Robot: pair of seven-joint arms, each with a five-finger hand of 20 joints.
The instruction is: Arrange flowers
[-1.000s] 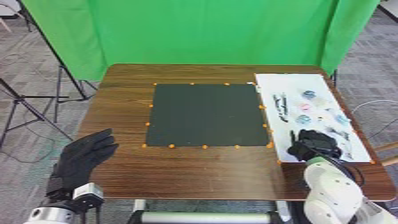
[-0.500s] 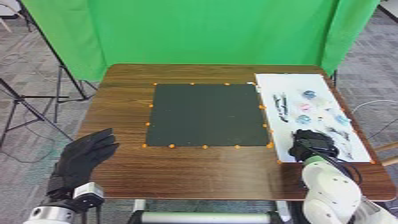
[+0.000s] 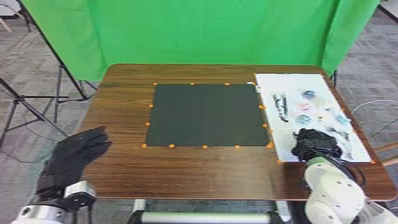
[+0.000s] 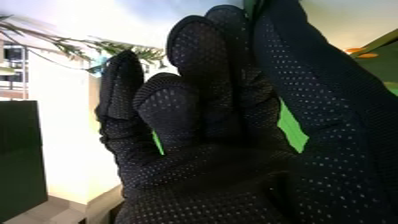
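Small blue [image 3: 308, 94], pink [image 3: 306, 107] and pale blue flower-like pieces [image 3: 304, 119] lie on the white sheet [image 3: 302, 82], along with dark thin pieces [image 3: 282, 108]. Over the near part of that sheet is my right hand [image 3: 316, 145], covering what is under it. My left hand [image 3: 73, 152] is open beside the table's left edge, away from the flowers. In the right wrist view, my right hand [image 4: 209, 125] has relaxed, slightly bent fingers with the thumb close alongside; no flower can be made out in it.
A black square mat [image 3: 206, 115] lies mid-table, with orange markers around it. The brown table [image 3: 187, 172] stands before a green curtain [image 3: 213, 35]. Tripod legs [image 3: 27, 100] stand left of the table. Green leaves [image 4: 120, 47] show in the right wrist view.
My left hand has shifted slightly outward to the left, still open. My right hand has moved only a little over the sheet's near part. The flower pieces have stayed in place.
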